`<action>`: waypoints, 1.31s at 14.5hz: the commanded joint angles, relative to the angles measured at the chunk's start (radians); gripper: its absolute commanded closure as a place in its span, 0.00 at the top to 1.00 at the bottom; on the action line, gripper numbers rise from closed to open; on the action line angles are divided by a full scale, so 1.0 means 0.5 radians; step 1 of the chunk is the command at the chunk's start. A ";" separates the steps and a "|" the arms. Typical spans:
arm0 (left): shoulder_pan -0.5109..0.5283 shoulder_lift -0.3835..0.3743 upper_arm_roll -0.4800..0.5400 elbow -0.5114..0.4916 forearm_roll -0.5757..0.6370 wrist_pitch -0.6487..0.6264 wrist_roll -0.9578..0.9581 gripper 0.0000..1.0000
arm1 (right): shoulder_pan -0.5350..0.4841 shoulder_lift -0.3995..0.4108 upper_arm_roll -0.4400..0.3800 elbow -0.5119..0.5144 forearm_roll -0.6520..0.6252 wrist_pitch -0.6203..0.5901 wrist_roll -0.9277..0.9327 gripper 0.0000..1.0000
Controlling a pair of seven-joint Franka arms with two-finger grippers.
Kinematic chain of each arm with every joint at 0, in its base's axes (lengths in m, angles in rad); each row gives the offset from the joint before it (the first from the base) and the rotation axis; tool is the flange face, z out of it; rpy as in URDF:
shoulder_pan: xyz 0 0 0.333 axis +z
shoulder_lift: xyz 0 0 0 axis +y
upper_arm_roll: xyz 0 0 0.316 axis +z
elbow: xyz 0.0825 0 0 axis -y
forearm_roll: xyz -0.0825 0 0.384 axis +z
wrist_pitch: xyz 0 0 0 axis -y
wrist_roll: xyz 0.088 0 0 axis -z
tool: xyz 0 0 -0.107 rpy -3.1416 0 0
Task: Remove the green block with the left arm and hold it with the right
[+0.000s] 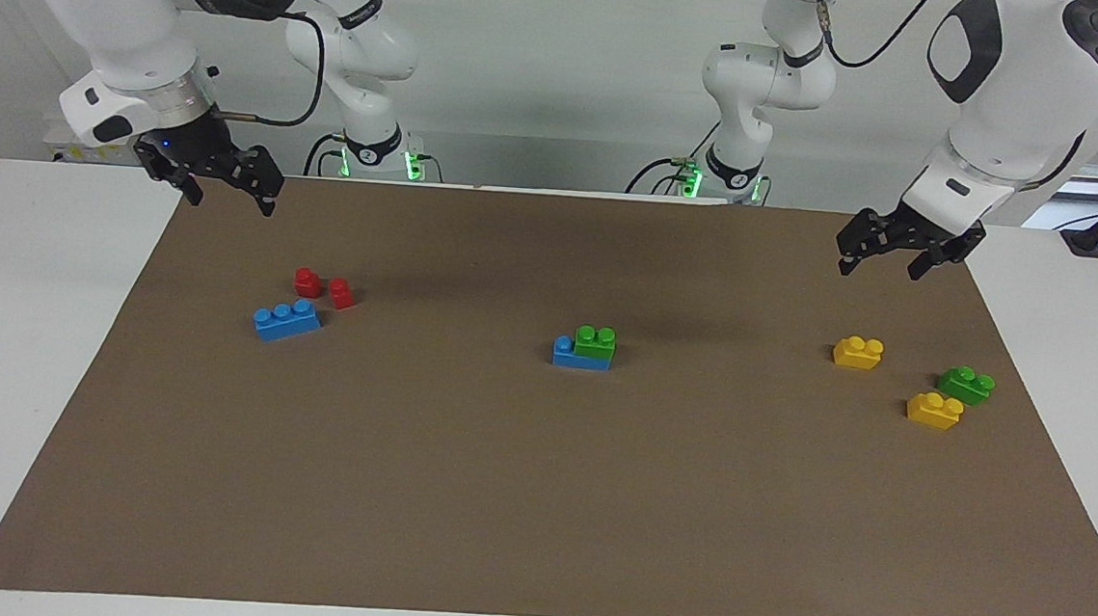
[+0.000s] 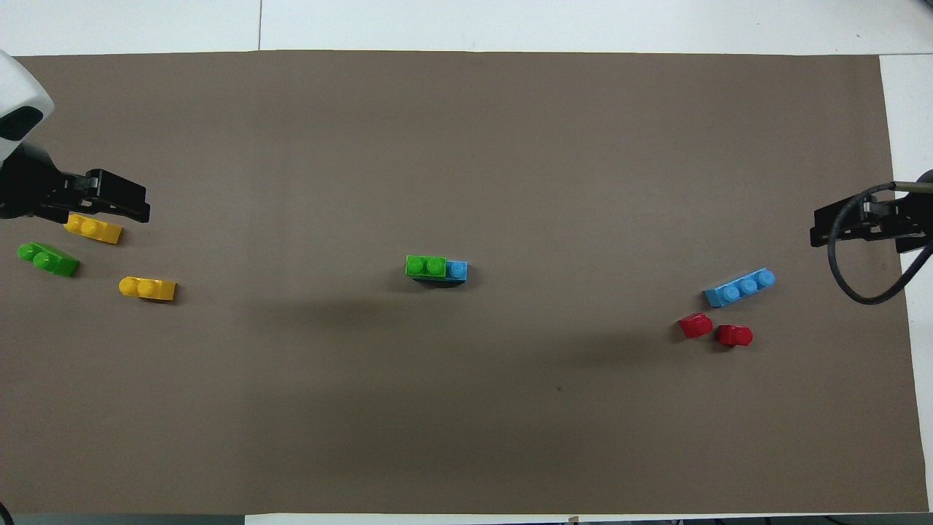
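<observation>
Even, bright diffuse light from above; soft faint shadows on the brown surface. Both views sharp, no glare, no blur.

We see a bright green block on a blue brick, another blue brick, two red bricks, two yellow bricks, a second green brick, brown mat, white table.

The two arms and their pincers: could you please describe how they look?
Both arms are glossy white with black joint patches, each ending in a black two-finger pincer. The right pincer sits below a silvery wrist ring with a black cable looping beside it; the left pincer hangs from a plain white wrist.
</observation>
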 commanded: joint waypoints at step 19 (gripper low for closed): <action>0.027 -0.110 -0.012 -0.196 -0.025 0.180 -0.013 1.00 | 0.416 -0.007 0.010 -0.453 0.304 0.611 2.064 0.97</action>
